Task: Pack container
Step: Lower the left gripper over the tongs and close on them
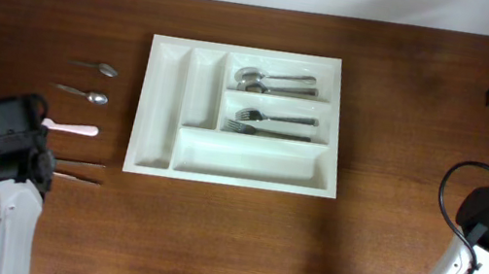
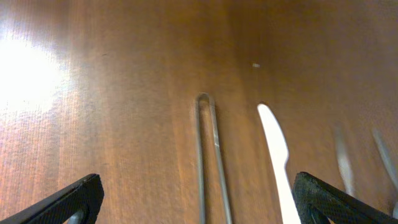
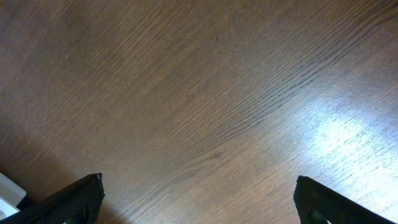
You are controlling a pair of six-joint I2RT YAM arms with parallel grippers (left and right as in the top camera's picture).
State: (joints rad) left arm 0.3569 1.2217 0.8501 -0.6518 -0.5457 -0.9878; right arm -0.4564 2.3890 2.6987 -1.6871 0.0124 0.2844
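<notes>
- Nearest to the left wrist camera are the two black fingertips [image 2: 71, 200] of the left claw [image 2: 199, 202]. They stand wide apart and hold nothing.
- Between them on the wooden surface [image 1: 372, 265] lies a bent metal piece [image 2: 216, 144], thin and folded like a hairpin. Just beside it, toward 3 o'clock, lies a white knife [image 2: 278, 155]. The two do not touch.
- Seen from overhead, the container [image 1: 159, 104] is at the centre of the surface. It has spoons [image 1: 268, 80] in the wide compartment at its 1 o'clock and forks [image 1: 271, 122] in the one below.
- At 9 o'clock of the container, well apart from it, are two loose spoons [image 1: 102, 68]. The left claw is at about 8 o'clock.
- The right claw [image 3: 199, 202] is far off at 2 o'clock, also wide and with nothing in it, over bare wood.
- In my judgement there are three risks:
  - The bent metal piece and the knife are both inside the span of the left claw, so a closing may catch both or push the knife away.
  - The bent metal piece is very flat, so the fingertips may slide over it or press only one leg, and it may spring out.
  - A tilted hold may drop it on a wall of the container.
</notes>
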